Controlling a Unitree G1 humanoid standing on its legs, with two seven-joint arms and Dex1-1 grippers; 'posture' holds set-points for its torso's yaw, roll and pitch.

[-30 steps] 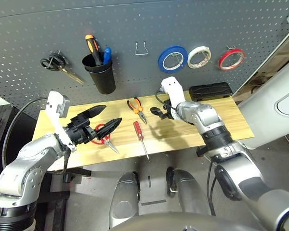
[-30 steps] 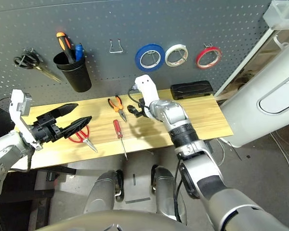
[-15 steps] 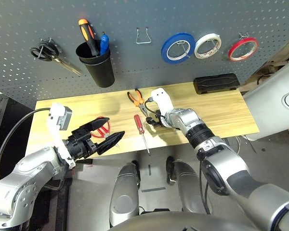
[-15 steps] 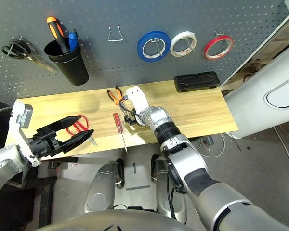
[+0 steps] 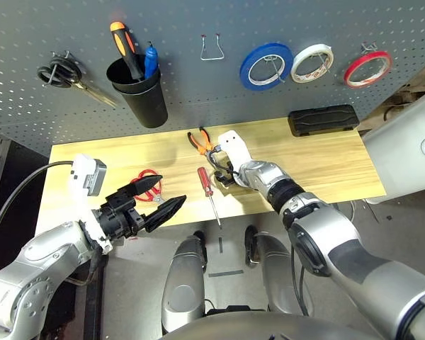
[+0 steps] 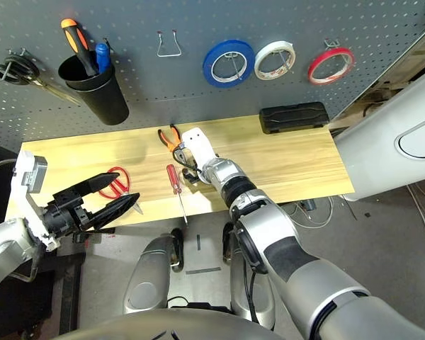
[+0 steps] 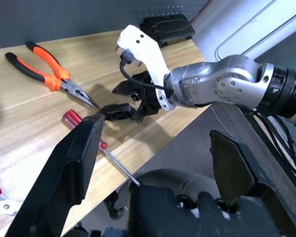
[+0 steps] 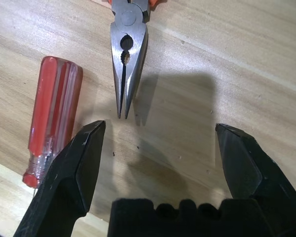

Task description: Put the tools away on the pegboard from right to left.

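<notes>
Pale wood worktop (image 5: 326, 159) runs w/ a dark grey pegboard (image 5: 269, 21) rising behind it; floor below is grey, and a big white rounded unit (image 5: 411, 152) stands off the worktop's right end. On the board, right to left: red tape ring (image 5: 367, 68) already on its hook, white tape roll (image 5: 312, 62), blue tape roll (image 5: 266, 66), a bare wire hook (image 5: 211, 48), a black cup (image 5: 137, 91) w/ an orange-handled tool and a blue one in it, black scissors (image 5: 64, 74) far left. A flat black case (image 5: 324, 119) lies at the worktop's back right. Still on the wood: pliers (image 5: 200, 142) mid-back, screwdriver (image 5: 210, 191) just in front w/ its shaft pointing to the front edge, red scissors (image 5: 148, 185) further left. Right hand (image 8: 158, 153) hovers low, fingers spread wide, empty, w/ the pliers' nose just ahead and the screwdriver handle beside it. Left hand (image 5: 151, 200) also wide open, empty, out past the front edge near the red scissors.
</notes>
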